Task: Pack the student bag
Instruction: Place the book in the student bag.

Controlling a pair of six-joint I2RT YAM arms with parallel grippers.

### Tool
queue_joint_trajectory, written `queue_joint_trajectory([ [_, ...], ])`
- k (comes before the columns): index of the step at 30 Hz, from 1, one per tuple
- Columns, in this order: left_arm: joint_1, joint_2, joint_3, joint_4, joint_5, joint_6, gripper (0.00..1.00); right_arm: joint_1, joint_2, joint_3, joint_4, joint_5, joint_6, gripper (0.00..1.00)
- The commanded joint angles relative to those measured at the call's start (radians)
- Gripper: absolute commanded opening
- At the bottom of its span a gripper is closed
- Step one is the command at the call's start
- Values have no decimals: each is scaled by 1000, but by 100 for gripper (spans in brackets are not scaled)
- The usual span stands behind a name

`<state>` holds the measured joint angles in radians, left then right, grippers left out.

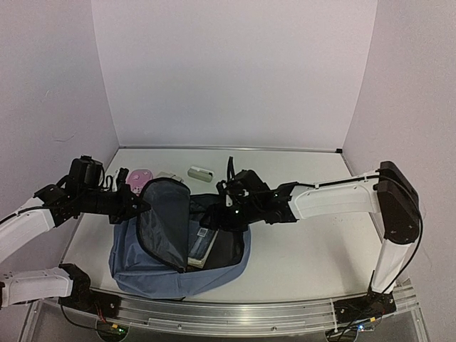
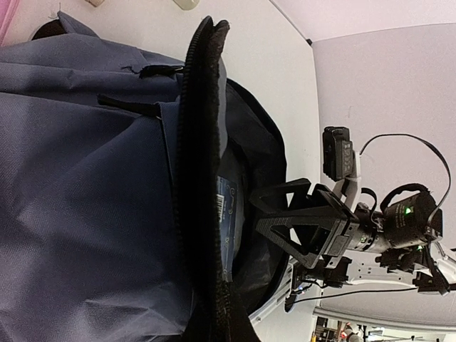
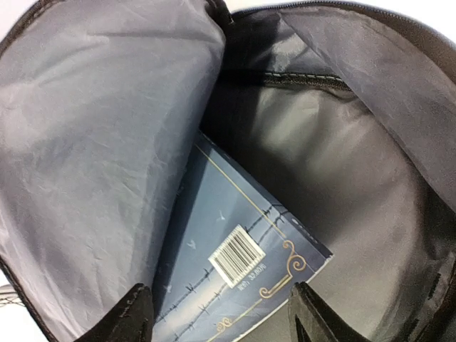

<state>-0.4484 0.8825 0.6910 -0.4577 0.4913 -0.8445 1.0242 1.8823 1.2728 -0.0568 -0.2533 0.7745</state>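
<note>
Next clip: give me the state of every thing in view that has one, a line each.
student bag: lying on the table, main compartment unzipped, flap raised.
left fingers: shut on the student bag's flap edge.
right fingers: open at the bag's mouth, holding nothing.
book: inside the main compartment, barcode side up, not gripped.
pink item: on the table behind the bag, unpacked.
white item: on the table behind the bag, unpacked.
</note>
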Motion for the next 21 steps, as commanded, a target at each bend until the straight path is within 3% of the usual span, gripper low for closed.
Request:
queue_joint_trajectory([
  [1, 4, -11, 14, -14, -30, 11, 0, 24, 35, 34, -3, 32, 4, 59],
  [9, 3, -23, 16, -37, -48, 12, 0, 33, 16, 46, -90, 194, 43, 63],
  [14, 4, -25, 13, -41, -49, 16, 0, 32, 19, 24, -104, 197, 61, 63],
  [21, 3, -13, 10, -35, -46, 17, 0, 36, 90, 93, -97, 142, 21, 53],
])
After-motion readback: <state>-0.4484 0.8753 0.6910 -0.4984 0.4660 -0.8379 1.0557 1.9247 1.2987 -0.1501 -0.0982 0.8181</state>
